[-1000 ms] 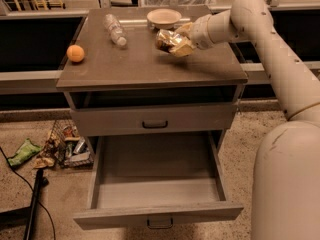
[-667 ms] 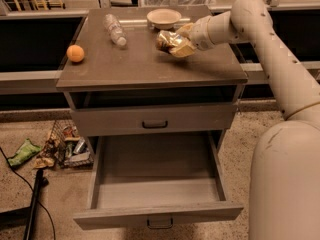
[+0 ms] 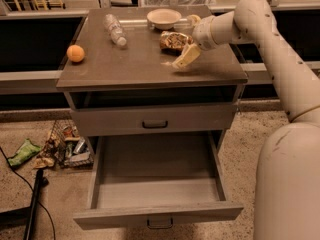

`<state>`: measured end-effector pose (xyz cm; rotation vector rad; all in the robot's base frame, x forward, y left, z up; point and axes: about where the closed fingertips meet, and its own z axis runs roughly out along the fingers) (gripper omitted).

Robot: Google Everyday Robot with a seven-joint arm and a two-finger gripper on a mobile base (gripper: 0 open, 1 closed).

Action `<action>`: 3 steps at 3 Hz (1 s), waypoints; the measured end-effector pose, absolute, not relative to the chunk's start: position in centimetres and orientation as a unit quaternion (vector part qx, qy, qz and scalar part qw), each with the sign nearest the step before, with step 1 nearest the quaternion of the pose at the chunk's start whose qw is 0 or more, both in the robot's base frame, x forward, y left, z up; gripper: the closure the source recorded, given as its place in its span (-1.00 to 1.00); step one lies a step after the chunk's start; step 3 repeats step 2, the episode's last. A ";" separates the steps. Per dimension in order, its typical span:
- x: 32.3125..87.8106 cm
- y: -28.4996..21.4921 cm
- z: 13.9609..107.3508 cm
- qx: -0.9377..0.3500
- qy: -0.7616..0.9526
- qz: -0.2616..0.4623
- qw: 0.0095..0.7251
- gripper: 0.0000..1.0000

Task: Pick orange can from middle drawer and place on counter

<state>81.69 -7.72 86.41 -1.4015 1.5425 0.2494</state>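
On the counter lie 1 orange fruit, 1 clear bottle, 1 bowl and 1 orange can on its side. The gripper sits at the can's right end, its 2 fingers spread apart and clamping nothing. Below, 1 drawer front is shut and the middle drawer stands pulled out over a speckled floor, with litter at left.

Dim warm overhead light leaves soft glare on the counter and faint shadow under the hand above it.
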 end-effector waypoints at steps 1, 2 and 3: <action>79.7 -10.5 89.3 -0.575 0.643 0.057 0.503 -1.00; 75.3 -13.8 94.3 -0.560 0.654 -0.012 0.509 -1.00; 75.3 -13.8 94.3 -0.560 0.654 -0.012 0.509 -1.00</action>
